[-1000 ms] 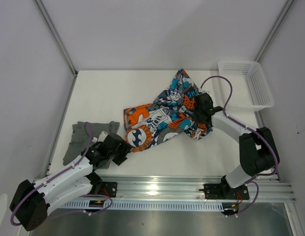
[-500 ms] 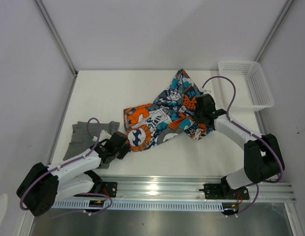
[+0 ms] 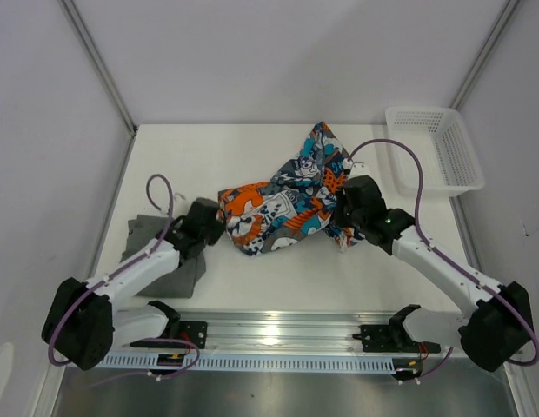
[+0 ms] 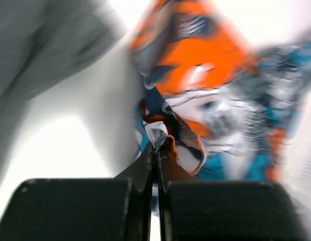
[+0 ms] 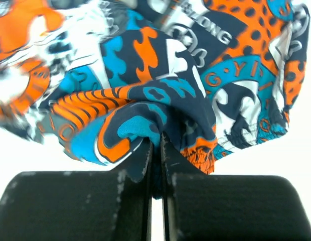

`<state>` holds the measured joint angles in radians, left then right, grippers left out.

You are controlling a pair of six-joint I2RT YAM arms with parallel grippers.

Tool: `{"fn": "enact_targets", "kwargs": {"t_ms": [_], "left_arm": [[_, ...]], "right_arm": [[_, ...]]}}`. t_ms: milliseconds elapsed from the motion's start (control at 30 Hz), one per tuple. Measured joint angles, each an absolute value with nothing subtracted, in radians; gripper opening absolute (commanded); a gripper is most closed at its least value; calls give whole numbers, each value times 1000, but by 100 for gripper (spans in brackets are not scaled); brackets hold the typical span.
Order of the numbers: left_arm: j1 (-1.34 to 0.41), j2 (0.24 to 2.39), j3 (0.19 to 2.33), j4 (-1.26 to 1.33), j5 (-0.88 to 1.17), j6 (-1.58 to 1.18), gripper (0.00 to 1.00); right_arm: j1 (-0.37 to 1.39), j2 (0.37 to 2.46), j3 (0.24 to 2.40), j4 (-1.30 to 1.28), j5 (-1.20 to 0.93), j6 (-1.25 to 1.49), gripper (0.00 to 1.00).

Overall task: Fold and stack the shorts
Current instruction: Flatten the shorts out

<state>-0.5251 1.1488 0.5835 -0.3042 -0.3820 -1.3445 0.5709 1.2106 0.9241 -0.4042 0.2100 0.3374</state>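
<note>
On the white tabletop (image 3: 182, 161), about midway across, the busily patterned shorts (image 3: 287, 204) of soft cloth in blue, teal, orange, white and black lie crumpled, stretched between the two arms. The left gripper (image 3: 216, 228) is at their left edge. In the left wrist view its black fingers (image 4: 75, 211) are pressed together, with only a thin line between them, and the left gripper (image 4: 156, 150) pinches a small fold of the patterned shorts (image 4: 205, 95) at the tips (the picture is blurred, but the pinch is plain). The right gripper (image 3: 346, 207) is at the right side of the garment. In the right wrist view its jaws are likewise closed, and the right gripper (image 5: 156, 141) clamps a bunched ridge of the patterned shorts (image 5: 160, 70).

The plain dark grey shorts (image 3: 178, 274) of soft cloth lie at the left near the table's front edge, partly under the left arm. The left wrist view shows the grey shorts (image 4: 40, 50) just beside the patterned pair, with what looks like a pale strip of table between them.

A white plastic mesh basket (image 3: 417, 111) sits in the far right corner, apart from both garments.
</note>
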Motion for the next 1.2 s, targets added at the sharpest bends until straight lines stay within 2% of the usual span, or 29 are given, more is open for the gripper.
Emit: {"fn": "enact_targets", "kwargs": {"t_ms": [167, 333, 433, 533, 633, 767, 867, 1033, 1200], "left_arm": [[-285, 1261, 977, -411, -157, -1142, 0], [-121, 1435, 1510, -625, 11, -947, 0], [-12, 1459, 1703, -709, 110, -886, 0], [113, 1442, 1805, -754, 205, -871, 0], [216, 1377, 1805, -749, 314, -892, 0], [315, 1222, 1718, -636, 381, -977, 0], [382, 1110, 1687, -542, 388, -1036, 0], [402, 1101, 1824, -416, 414, -1108, 0], [384, 1180, 1799, -248, 459, -1182, 0]], "right_arm": [[651, 1118, 952, -472, 163, 283, 0], [870, 1032, 1104, -570, 107, 241, 0], [1051, 1017, 1251, -619, 97, 234, 0], [1246, 1039, 1380, -656, 81, 231, 0], [1394, 1103, 1505, -697, 90, 229, 0], [1475, 1171, 1644, -744, 82, 215, 0], [1489, 1170, 1719, -767, 83, 199, 0], [1441, 1091, 1742, -764, 189, 173, 0], [1012, 1092, 1748, -749, 152, 160, 0]]}}
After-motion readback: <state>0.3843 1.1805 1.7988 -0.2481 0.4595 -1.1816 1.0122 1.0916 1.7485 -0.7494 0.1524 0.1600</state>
